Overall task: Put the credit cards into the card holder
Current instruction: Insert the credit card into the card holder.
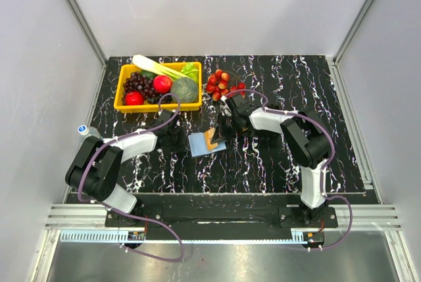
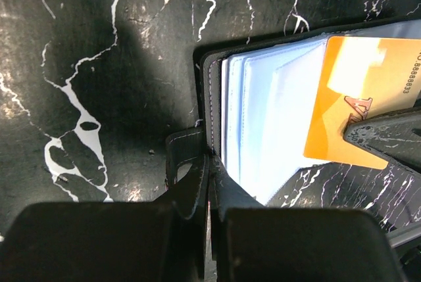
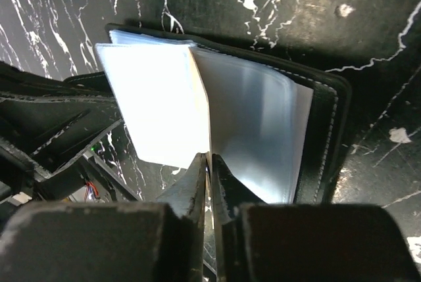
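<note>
Table (image 1: 283, 164): black marble-look top with white veins, beneath both grippers.
Card holder (image 1: 200, 144): lies open on the table, light-blue pages up, between the left gripper (image 1: 176, 139) and the right gripper (image 1: 220, 132).
Yellow basket (image 1: 158, 106): just beyond the left gripper.
Red fruits (image 1: 220, 85): heap beyond the right gripper, possibly in a clear dish.

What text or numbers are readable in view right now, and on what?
"8888833": digits on the orange card, sideways along its edge; anything before them is cut off.
Dark logo on the same card: partly covered, only something like "A" shows.
On the card holder: no text visible.
</note>
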Tool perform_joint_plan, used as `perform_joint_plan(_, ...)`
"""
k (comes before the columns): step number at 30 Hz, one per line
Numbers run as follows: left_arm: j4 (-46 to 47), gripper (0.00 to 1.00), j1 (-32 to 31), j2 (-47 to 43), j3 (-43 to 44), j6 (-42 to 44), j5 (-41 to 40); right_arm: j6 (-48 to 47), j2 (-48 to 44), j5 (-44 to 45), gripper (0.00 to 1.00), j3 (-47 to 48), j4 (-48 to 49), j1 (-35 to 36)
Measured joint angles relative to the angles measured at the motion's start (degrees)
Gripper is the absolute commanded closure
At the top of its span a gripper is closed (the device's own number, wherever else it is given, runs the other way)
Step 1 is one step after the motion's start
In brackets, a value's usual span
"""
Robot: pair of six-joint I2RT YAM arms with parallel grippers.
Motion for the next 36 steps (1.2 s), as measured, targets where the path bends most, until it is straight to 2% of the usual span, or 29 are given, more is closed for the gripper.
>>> perform_joint_plan(8,0.22,1.00,0.00,1.03,0.90,0.24,0.46,0.22,0.00,-3.15,1.00,-1.03,2.75,-0.11)
perform_joint_plan(20,0.13,1.00,0.00,1.46,1.31,0.24,0.59,1.79,1.07,-8.17,1.00,-2.49,6.64,-0.33)
perform_joint_plan(29,0.07,1.00,0.00,1.49,1.36,0.28,0.61,2.27,2.51,-9.20,0.98,-2.19,7.69,-0.74)
perform_joint_plan(36,0.09,1.00,0.00,1.51,1.36,0.39,0.63,1.60,2.51,-8.83,0.91,-2.08,7.10,-1.01)
